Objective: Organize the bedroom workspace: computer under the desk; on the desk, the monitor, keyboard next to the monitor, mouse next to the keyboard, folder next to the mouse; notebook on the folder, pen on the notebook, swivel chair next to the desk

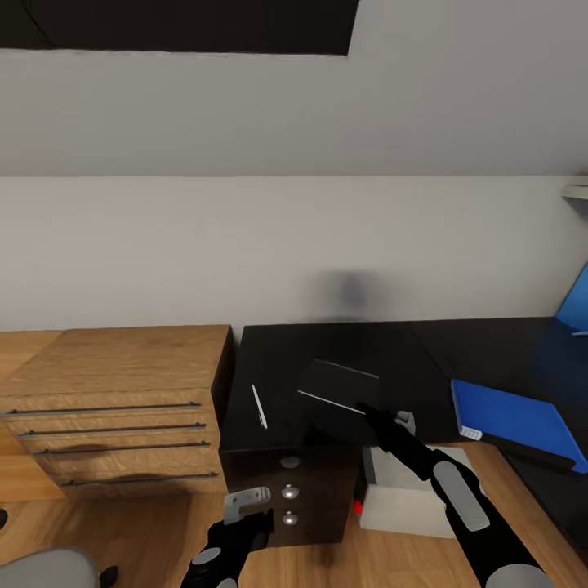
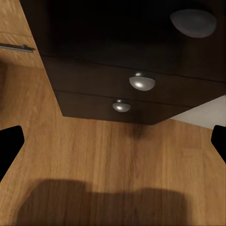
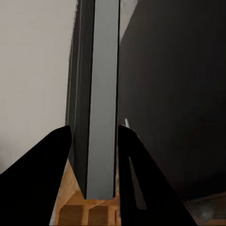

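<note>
On the glossy black desk (image 1: 327,351), against the grey wall, the right gripper (image 1: 369,411) pinches the notebook (image 1: 336,396) by its near edge, the book lifted and tilted above the top. Right wrist view: both dark fingers (image 3: 44,179) clamp either side of the grey cover edge (image 3: 101,108). Pen (image 1: 258,405), thin and pale, lies on the desk just left of the notebook, apart from it. Blue folder (image 1: 518,420) lies flat on the desk's right wing, black near edge showing. Computer (image 1: 408,498), pale box, sits on the floor under the desk beside the drawer unit (image 1: 290,494). Left gripper (image 1: 245,510) hangs low before the drawers, jaws spread wide, empty; left wrist view shows round silver knobs (image 2: 141,82). Oak cabinet (image 1: 114,408) stands left of the desk. No readable lettering anywhere; a small red mark on the computer, illegible.
</note>
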